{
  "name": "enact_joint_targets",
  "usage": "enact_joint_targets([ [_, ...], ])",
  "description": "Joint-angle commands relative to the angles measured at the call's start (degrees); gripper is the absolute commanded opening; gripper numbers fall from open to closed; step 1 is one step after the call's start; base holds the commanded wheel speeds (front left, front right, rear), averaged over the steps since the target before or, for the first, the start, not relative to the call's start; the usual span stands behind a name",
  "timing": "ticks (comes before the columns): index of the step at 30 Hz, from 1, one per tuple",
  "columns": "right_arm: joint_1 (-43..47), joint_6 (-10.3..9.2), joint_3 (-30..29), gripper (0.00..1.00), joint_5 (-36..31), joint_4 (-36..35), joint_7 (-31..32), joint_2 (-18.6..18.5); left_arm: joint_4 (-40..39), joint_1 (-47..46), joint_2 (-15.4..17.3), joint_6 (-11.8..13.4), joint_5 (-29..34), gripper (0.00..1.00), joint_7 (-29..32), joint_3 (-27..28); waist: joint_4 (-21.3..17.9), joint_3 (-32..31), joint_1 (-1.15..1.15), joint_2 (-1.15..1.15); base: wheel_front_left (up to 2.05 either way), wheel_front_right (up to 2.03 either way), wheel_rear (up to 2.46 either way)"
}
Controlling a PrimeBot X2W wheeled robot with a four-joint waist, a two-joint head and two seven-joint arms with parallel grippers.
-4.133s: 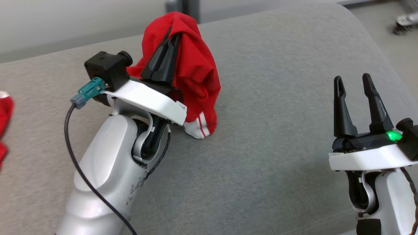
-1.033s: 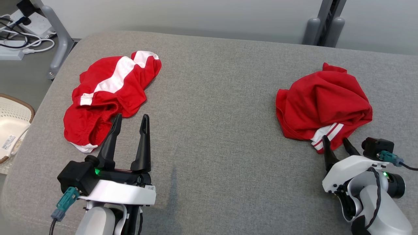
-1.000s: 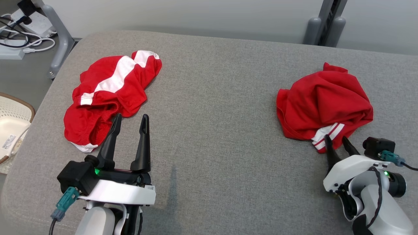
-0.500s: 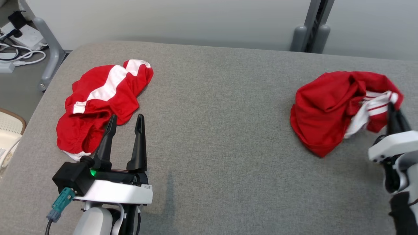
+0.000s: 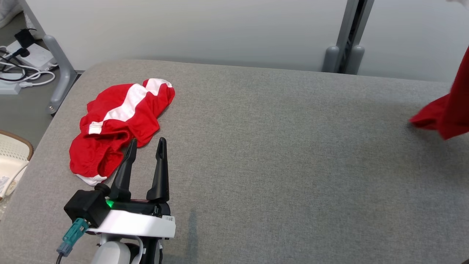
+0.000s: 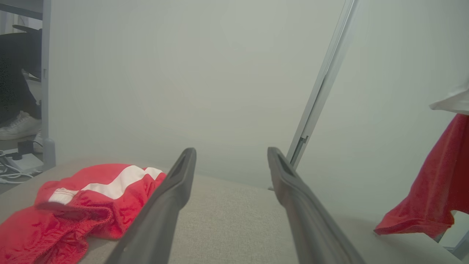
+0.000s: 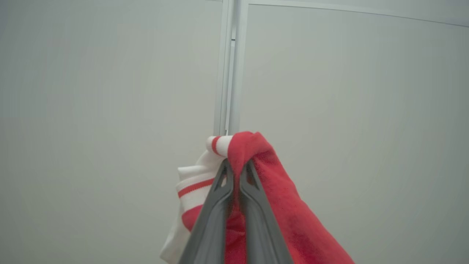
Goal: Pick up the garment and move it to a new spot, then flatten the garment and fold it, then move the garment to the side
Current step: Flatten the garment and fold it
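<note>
The right claw (image 7: 237,165) was pinched tight, its two dark fingers pressed together on a bunched fold of the red garment (image 7: 273,179). The grip sat where a white cuff with red stripes met the red cloth. The cuff spilled over one side of the fingers and the red cloth draped down the other. In the head view the garment hung at the right end of the grey fabric-topped bench (image 5: 278,146), most of it cut off by the frame edge. Its lowest red corner was close to the bench top, though whether it touched could not be told. The left claw (image 5: 147,140) stood wide open and held nothing, above the front left part of the bench, its fingers pointing toward the bench's back edge. One fingertip reached just to the near edge of a second red garment (image 5: 117,124), and contact could not be made out. That garment lay crumpled on the left end of the bench with a broad white band running across it. Behind the back edge of the bench stood a pale wall panel and a grey upright post (image 5: 344,40). Off the left end of the bench, on the floor, lay a white power strip (image 5: 25,55) with cables and the rim of a pale basket (image 5: 14,157). The left wrist view also showed a white shoe (image 6: 18,126) on the floor past that same end.
</note>
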Motion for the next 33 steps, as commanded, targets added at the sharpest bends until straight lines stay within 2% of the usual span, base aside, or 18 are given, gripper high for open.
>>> enact_joint_targets([
  [1,-0.43,0.01,1.46,0.00,-0.16,-0.63,0.43,0.51,-0.14,0.31,0.24,0.36,-0.36,1.00,0.00,0.07,0.51,-0.18,0.00,0.00,0.00,0.00,0.00],
  [5,-1.22,0.01,12.84,0.00,2.29,-2.27,4.85,3.04,-0.18,0.99,0.24,0.41,-0.92,1.00,0.00,-0.20,2.02,0.05,0.00,0.00,0.00,0.00,0.00],
  [9,2.07,0.00,21.80,0.00,5.18,0.91,8.74,5.45,0.06,0.57,0.25,0.35,-1.35,1.00,0.00,-1.03,4.22,0.63,0.00,0.00,0.00,0.00,0.00],
  [13,6.11,0.00,26.14,0.00,8.22,7.08,10.26,7.82,0.27,-0.33,0.25,0.40,-1.57,1.00,0.00,-1.72,6.73,1.10,0.00,0.00,0.00,0.00,0.00],
  [17,9.29,0.00,28.14,0.00,9.74,13.74,8.53,9.57,0.45,-0.35,0.23,0.38,-1.23,1.00,0.00,-1.29,7.89,1.37,0.00,0.00,0.00,0.00,0.00],
  [18,9.69,0.00,28.94,1.00,9.13,15.34,8.08,9.91,0.51,-0.14,0.20,0.34,-1.14,1.00,0.00,-1.17,8.01,1.40,0.00,0.00,0.00,0.00,0.00],
  [23,10.16,0.00,33.81,1.00,11.75,19.77,6.40,11.43,0.71,0.50,0.21,0.15,-0.63,1.00,0.00,-0.66,7.57,1.30,0.00,0.00,0.00,0.00,0.00],
  [28,9.29,0.00,36.36,1.00,13.93,20.42,3.89,11.54,0.54,0.76,0.22,-0.11,-0.54,1.00,0.00,-0.02,5.05,0.38,0.00,0.00,0.00,0.00,0.00],
  [33,10.38,0.00,35.62,1.00,14.03,17.77,-0.54,8.93,-0.21,1.10,0.23,-0.10,-0.90,1.00,0.00,0.73,1.28,-0.89,0.00,0.00,0.00,0.00,0.00],
])
